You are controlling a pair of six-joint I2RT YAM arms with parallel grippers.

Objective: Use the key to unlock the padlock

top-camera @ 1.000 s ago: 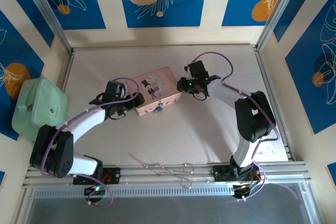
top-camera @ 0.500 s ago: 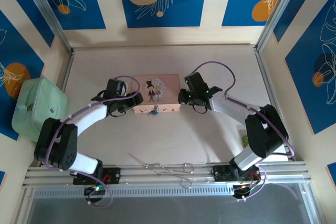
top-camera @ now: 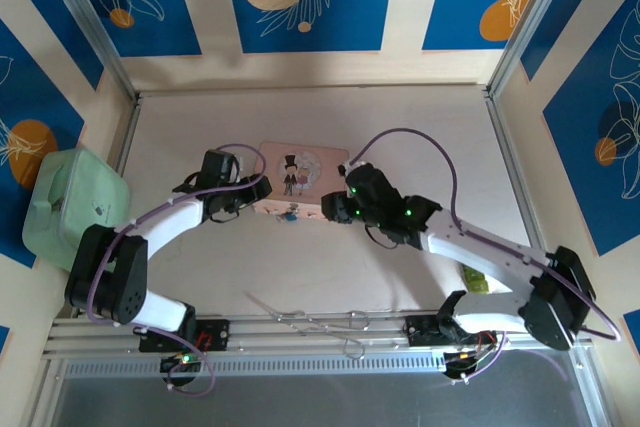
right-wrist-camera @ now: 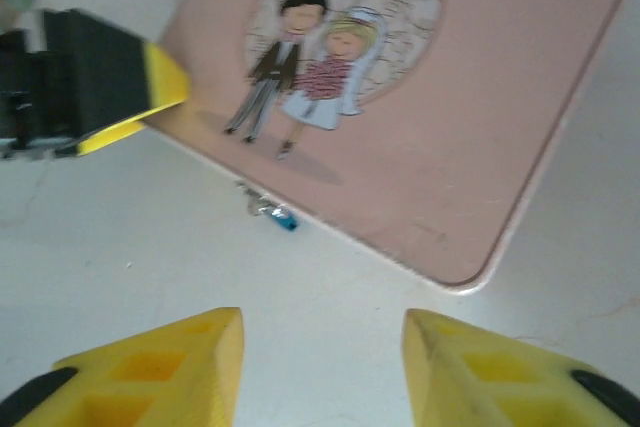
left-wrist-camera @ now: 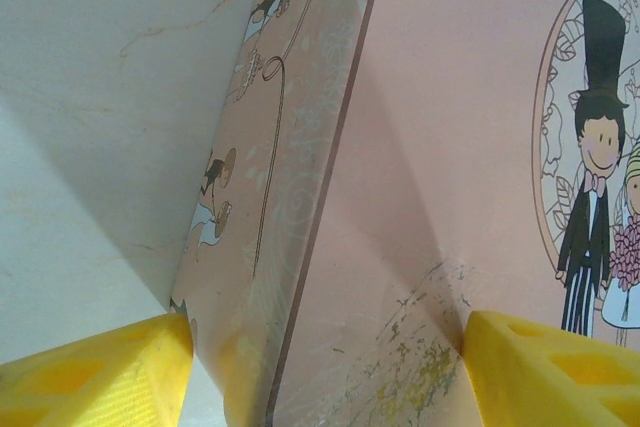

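Right hand (right-wrist-camera: pixel 322 325) – spread – near padlock (right-wrist-camera: pixel 285 219)

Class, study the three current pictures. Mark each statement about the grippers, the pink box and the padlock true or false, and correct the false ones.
1. The right gripper has its jaws open and empty. True.
2. The padlock lies on the lid of the pink box. False: it sits off the lid, against the box's edge.
3. The left gripper has its jaws on either side of one edge of the box. True.
4. The padlock's body is red. False: it is blue.
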